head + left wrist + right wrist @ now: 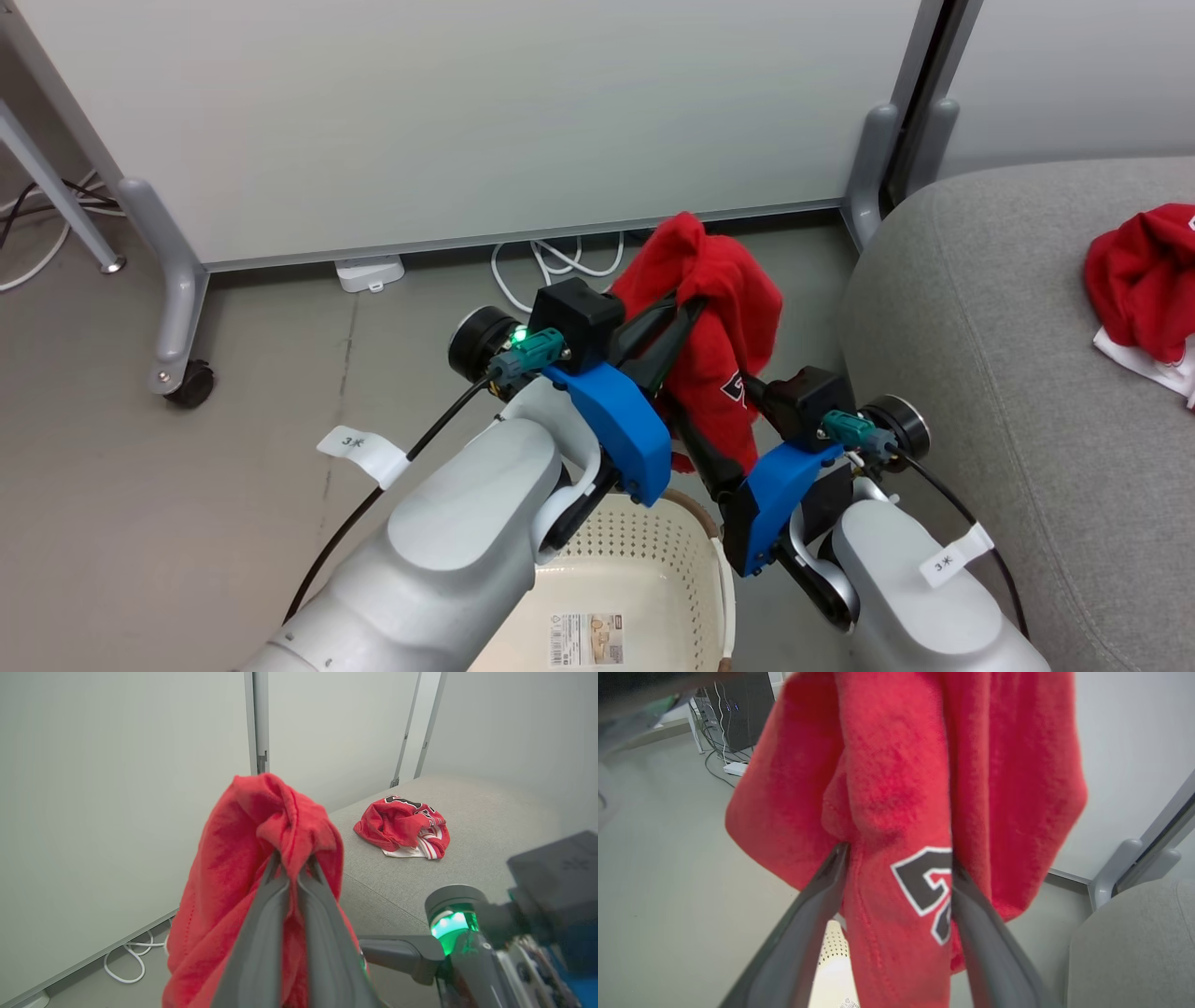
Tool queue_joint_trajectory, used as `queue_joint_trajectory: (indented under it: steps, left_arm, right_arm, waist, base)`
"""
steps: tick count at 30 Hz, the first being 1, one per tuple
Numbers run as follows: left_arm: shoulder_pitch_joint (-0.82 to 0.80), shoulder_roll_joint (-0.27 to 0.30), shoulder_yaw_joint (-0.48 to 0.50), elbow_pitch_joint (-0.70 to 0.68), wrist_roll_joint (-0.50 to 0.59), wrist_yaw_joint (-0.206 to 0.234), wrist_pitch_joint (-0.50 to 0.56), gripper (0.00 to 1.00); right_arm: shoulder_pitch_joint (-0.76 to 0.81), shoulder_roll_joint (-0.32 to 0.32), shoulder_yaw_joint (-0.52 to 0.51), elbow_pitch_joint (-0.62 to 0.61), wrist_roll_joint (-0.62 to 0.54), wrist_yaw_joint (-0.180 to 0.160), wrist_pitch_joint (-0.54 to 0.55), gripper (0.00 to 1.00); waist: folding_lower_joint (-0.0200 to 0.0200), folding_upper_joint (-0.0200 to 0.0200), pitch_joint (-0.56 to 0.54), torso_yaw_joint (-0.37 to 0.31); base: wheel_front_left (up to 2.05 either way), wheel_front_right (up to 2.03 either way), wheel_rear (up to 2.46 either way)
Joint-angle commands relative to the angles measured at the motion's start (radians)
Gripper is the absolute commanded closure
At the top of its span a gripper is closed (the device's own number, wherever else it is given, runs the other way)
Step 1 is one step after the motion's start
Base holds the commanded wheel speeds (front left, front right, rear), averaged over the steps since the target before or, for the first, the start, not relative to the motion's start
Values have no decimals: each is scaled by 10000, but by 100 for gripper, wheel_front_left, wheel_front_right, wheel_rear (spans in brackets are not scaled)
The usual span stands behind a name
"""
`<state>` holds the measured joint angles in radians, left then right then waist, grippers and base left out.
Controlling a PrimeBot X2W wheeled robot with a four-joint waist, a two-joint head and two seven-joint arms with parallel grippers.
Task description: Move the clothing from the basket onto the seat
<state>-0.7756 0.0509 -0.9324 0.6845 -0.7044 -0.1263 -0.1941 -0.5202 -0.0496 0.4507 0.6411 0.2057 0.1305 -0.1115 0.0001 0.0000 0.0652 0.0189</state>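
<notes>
Left wrist view: jersey [224, 882] within left pincer [293, 861]

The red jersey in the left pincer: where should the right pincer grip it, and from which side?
Probably the hanging fold by the black-and-white number, approached from the seat side, below the left pincer. The jersey hangs limp from one bunched top, and the open right pincer straddles that fold.

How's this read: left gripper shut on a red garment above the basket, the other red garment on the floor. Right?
One slip: the left wrist view shows the other red garment lying on the seat. The left gripper is shut on the held red garment above the basket.
</notes>
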Motion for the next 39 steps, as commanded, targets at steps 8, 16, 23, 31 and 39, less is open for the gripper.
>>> queue_joint_trajectory:
  steps: [8, 16, 23, 31, 39]
  left_arm:
    - [-250, -4, -420, 45, -428, 198, -109, 100]
    - [-322, -4, -579, 313, -711, 286, -270, 100]
    - [-350, -3, -708, 538, -824, 381, -391, 0]
    - [-82, 100, -588, 801, -839, 499, -577, 0]
    - [1174, 1038, 483, -385, -171, 954, -715, 0]
  right_arm:
    - [-596, -15, 520, 800, 606, 5, -479, 100]
    - [-720, -15, 782, 1333, 836, 5, -708, 100]
    - [-824, -15, 813, 1566, 957, 5, -922, 100]
    - [-873, -15, 663, 1774, 948, 5, -1100, 100]
    - [-619, -15, 447, 1664, 874, 5, -1223, 100]
  waist:
    - [-1, 0, -75, -32]
    - [-1, 0, -219, -168]
    - [-1, 0, -260, -206]
    - [-1, 0, -338, -193]
    - [-1, 0, -415, -252]
  base:
    - [0, 0, 0]
    - [0, 0, 0]
    - [0, 0, 0]
    - [0, 0, 0]
    - [0, 0, 0]
